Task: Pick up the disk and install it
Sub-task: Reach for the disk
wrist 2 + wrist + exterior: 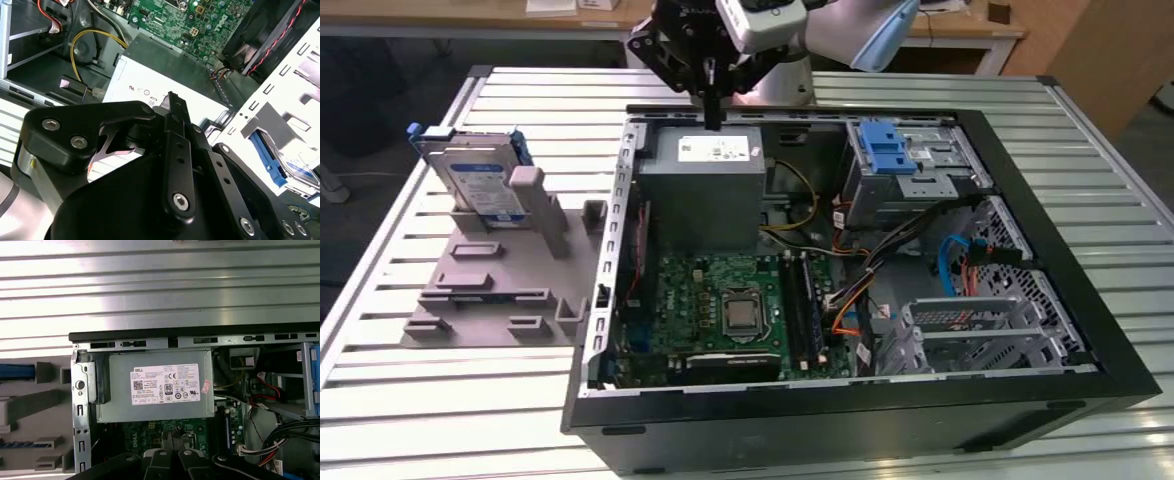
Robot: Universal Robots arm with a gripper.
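The disk (480, 180) is a silver drive with a blue-and-white label in a blue bracket. It stands upright in a grey holder (500, 270) on the table, at the exterior view's left of the open computer case (854, 400). Its blue bracket (268, 159) also shows past the case wall in the second wrist view. My black gripper (712, 112) hangs over the far edge of the grey power supply box (700, 190), well apart from the disk. The fingers (175, 112) are shut together, pointing down, with nothing between them.
Inside the case lie a green motherboard (727, 305), bundled cables (907, 250) and a metal drive bay with a blue ribbed latch (891, 155) at the far right. The case stands on a slatted metal table (440, 400). Wooden desks stand behind.
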